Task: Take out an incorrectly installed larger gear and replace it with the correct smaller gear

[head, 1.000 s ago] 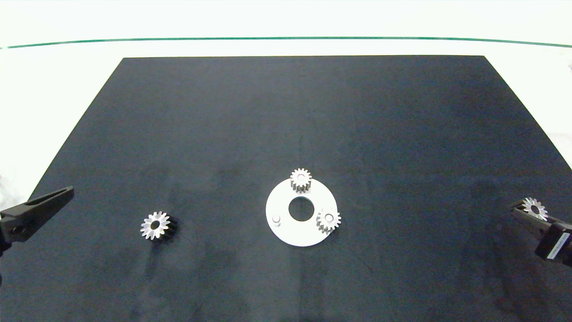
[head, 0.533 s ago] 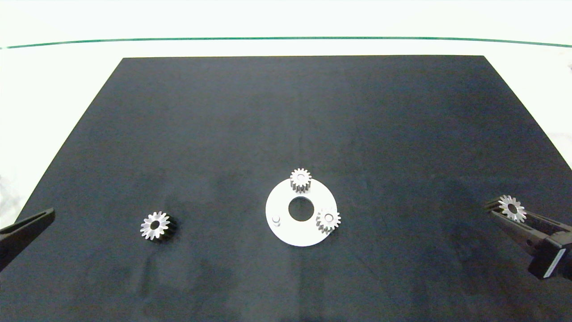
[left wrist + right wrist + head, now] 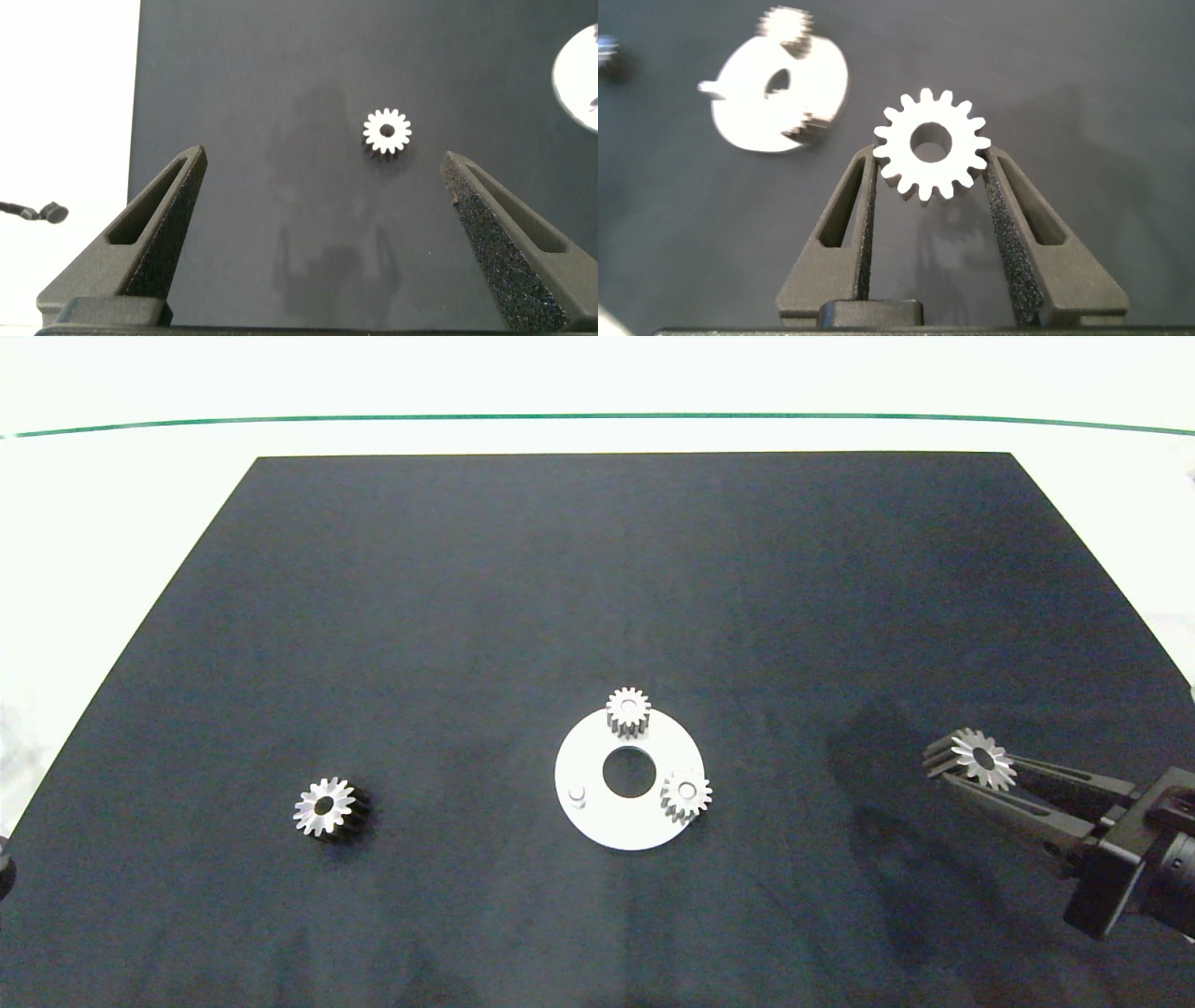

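Observation:
A white round plate (image 3: 597, 821) lies on the black mat with two small gears on it, one at its far edge (image 3: 628, 709) and one at its right (image 3: 686, 793). A bare peg (image 3: 577, 793) stands on its left side. The larger gear (image 3: 325, 807), star-toothed, lies flat on the mat left of the plate and apart from it; the left wrist view shows this larger gear (image 3: 386, 132) too. My right gripper (image 3: 943, 763) hangs right of the plate, shut on the smaller gear (image 3: 929, 145). My left gripper (image 3: 322, 157) is open and holds nothing, back from the larger gear.
The black mat (image 3: 597, 569) covers most of the white table, with bare mat between the right gripper and the plate (image 3: 738, 117). A green line (image 3: 597, 415) runs across the table's far side.
The right gripper has carried the smaller gear leftward, toward the plate. The left arm has drawn back out of the head view's left edge. The gears on the mat and plate have not moved.

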